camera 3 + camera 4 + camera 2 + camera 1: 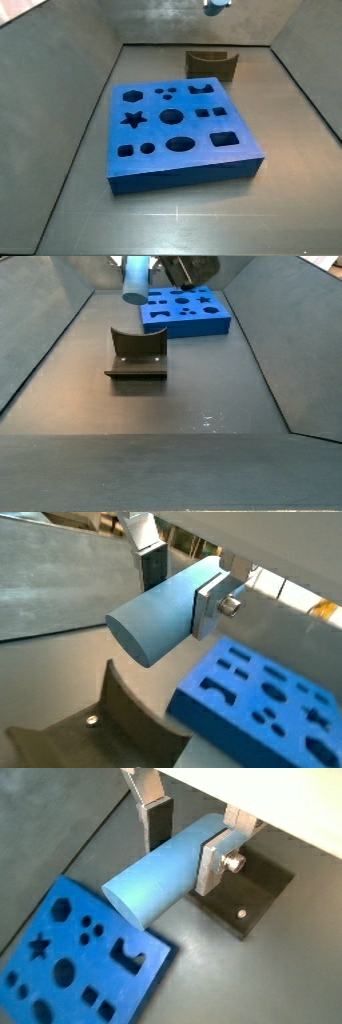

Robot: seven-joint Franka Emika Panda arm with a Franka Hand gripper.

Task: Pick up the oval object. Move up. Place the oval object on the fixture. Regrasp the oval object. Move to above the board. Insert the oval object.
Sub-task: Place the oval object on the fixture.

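— What do you have on the wrist cameras?

— I see the tool clamped on the oval object in both wrist views: the flat silver fingers press its sides. The peg looks pale blue, smooth and matte, a long rounded body with a flat oval end face pointing away from the tool. It hangs in the air, touching nothing else.

— And below it?

— The board, a thick bright blue block with star, circle, square and oval cut-outs, lies on the dull grey surface. The fixture, dark and L-shaped with a screw in its base plate, stands just beside it.

— From the side?

— In a side view the peg is high up, clear of the fixture, whose upright has a curved notch, and the board.
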